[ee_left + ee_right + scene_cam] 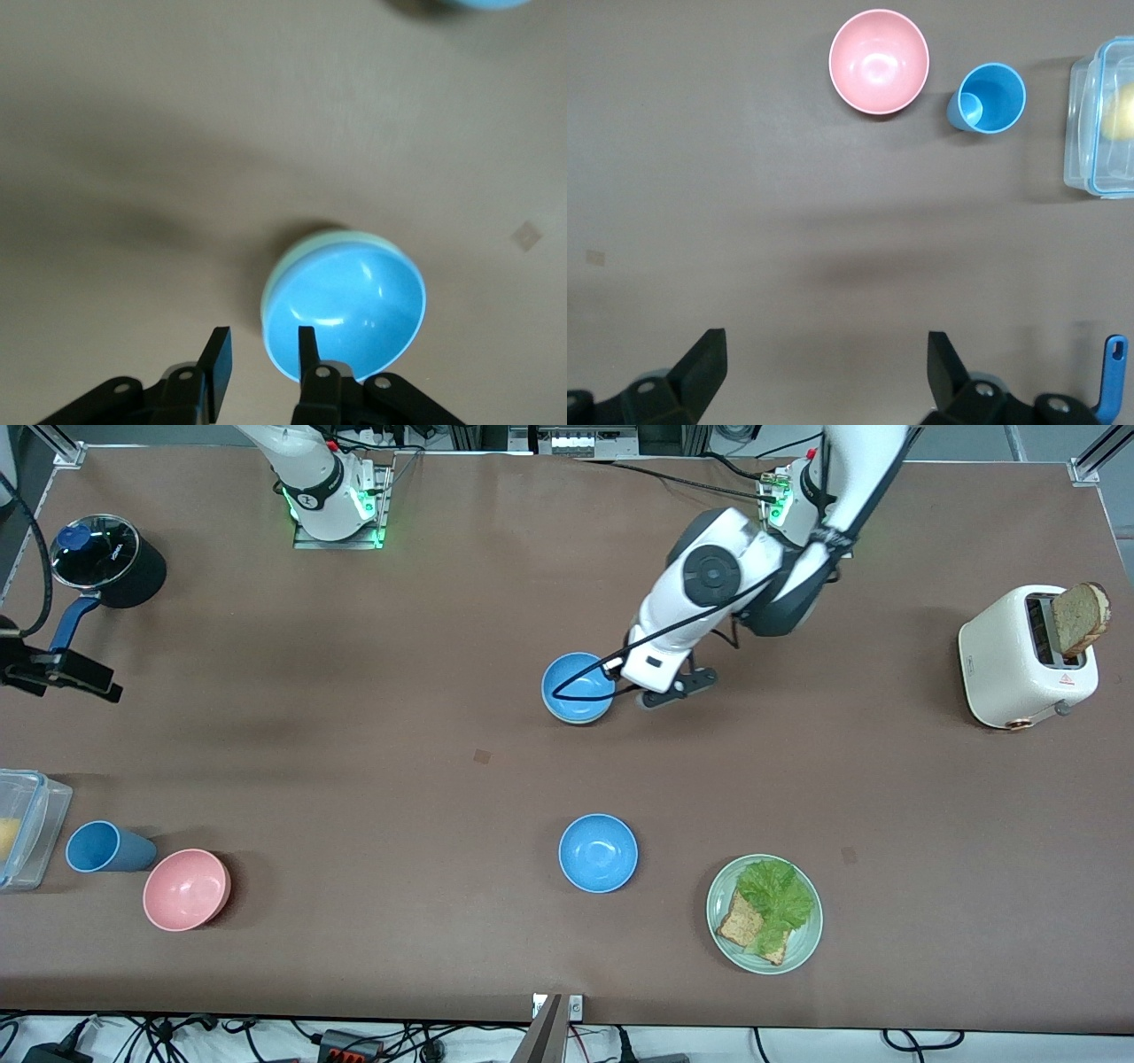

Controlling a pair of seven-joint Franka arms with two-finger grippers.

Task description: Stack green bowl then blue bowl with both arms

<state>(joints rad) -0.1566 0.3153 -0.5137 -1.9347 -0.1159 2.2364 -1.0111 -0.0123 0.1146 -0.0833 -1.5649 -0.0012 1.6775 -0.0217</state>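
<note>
A blue bowl [578, 688] sits nested in the green bowl, whose pale rim [354, 235] shows round it in the left wrist view. The stack stands mid-table. My left gripper [617, 676] is well above the stack's edge toward the left arm's end. It is open [262, 354], with one finger [306, 347] over the blue bowl's [345, 305] inside and the other outside the rim. A second blue bowl [598, 853] stands alone, nearer the front camera. My right gripper [824, 372] is wide open and empty, high over bare table, and shows at the left edge of the front view.
A pale-green plate [802, 948] with bread and lettuce lies near the second blue bowl. A pink bowl [186, 888], a blue cup [102, 847] and a clear container [22, 828] are at the right arm's end, with a black pot [108, 560]. A toaster [1028, 655] stands at the left arm's end.
</note>
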